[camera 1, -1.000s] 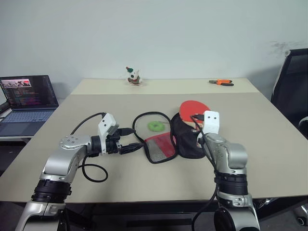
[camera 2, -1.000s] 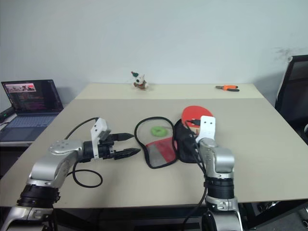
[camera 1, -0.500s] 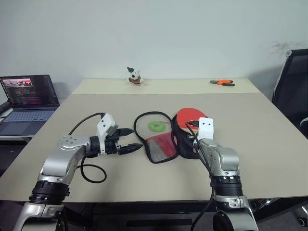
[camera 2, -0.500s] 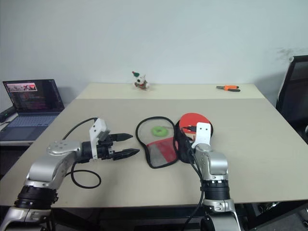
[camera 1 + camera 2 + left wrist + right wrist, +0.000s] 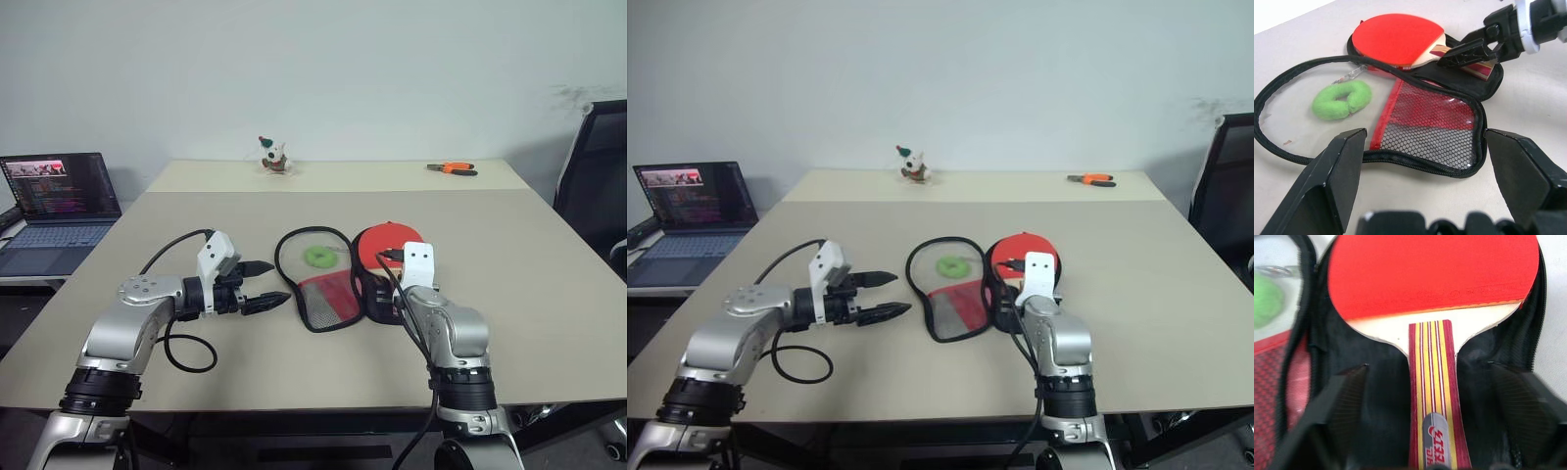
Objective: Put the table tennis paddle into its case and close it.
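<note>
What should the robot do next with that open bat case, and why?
Probably draw the right gripper back, jaws already open, off the red-faced wooden paddle, which now lies in the black half of the soft zip case; the red mesh flap still lies unfolded beside it.

The room is evenly and softly lit from above, bright without harsh spots. Shadows stay faint: a thin soft one hugs the case (image 5: 338,289) on the tan table (image 5: 549,294). No glare off the table near the case. Close up, the paddle (image 5: 1432,274) is slightly soft, and the dark fingers (image 5: 1337,416) either side of its handle are blurred.
</note>
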You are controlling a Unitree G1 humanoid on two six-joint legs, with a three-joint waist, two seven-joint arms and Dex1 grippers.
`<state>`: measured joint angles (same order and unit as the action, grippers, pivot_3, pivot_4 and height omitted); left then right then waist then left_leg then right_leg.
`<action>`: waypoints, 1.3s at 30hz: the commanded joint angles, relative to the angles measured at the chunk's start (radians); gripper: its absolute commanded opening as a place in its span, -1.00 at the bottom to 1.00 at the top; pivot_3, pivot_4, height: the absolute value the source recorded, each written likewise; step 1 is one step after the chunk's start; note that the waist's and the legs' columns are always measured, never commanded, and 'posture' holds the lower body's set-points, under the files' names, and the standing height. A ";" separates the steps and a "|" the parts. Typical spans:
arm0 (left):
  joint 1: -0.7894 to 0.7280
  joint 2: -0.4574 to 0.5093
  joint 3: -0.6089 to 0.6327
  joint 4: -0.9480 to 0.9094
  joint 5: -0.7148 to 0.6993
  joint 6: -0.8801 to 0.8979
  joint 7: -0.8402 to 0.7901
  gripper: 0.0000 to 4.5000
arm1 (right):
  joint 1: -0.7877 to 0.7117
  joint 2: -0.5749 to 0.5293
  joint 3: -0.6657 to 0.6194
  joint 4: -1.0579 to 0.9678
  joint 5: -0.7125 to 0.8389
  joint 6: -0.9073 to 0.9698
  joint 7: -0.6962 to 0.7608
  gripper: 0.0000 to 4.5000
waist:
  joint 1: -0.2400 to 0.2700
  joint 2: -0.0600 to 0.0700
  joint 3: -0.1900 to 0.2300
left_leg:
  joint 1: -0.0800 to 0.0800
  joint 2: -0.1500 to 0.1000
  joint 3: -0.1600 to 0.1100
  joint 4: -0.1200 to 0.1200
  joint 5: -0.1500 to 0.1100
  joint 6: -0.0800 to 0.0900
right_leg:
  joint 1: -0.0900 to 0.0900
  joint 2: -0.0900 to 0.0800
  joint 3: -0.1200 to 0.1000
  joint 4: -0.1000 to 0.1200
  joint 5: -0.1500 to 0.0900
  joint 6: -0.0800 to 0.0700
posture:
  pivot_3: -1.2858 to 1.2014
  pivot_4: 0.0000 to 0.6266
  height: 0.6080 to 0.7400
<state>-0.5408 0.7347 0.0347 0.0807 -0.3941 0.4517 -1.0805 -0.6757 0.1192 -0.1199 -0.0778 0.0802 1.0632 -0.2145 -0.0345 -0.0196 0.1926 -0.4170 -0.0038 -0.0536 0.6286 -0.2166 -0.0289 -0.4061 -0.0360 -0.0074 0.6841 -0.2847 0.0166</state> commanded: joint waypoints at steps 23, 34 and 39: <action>-0.015 -0.005 0.017 -0.012 -0.001 -0.023 0.004 0.86 | 0.055 -0.067 0.122 0.089 -0.091 -0.151 0.041 -0.50 | 0.000 -0.001 -0.001 | 0.001 0.000 0.001 0.001 0.000 0.000 | 0.000 0.000 0.000 0.002 0.000 0.000 | 0.03 -0.52 1.00; -0.012 -0.009 0.018 -0.011 0.001 -0.027 0.002 0.86 | 0.074 -0.059 0.105 -0.028 -0.093 -0.046 0.052 -0.50 | 0.000 -0.001 -0.001 | 0.001 0.000 0.000 0.001 0.000 0.000 | 0.000 0.000 0.001 0.003 0.000 0.000 | 0.03 -0.52 1.00; -0.014 -0.012 0.014 -0.008 0.002 -0.028 0.001 0.86 | 0.077 -0.044 0.100 -0.023 -0.099 -0.039 0.045 -0.50 | 0.000 -0.001 -0.001 | 0.001 0.000 0.000 0.001 0.000 0.000 | 0.000 0.000 0.000 0.003 0.000 0.000 | 0.03 -0.52 1.00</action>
<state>-0.5428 0.7206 0.0346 0.0853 -0.3909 0.4455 -1.0802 -0.5926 0.0671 -0.0146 -0.0603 -0.0168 1.0320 -0.1597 -0.0343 -0.0209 0.1916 -0.4160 -0.0039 -0.0534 0.6300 -0.2165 -0.0289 -0.4060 -0.0358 -0.0069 0.6874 -0.2848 0.0165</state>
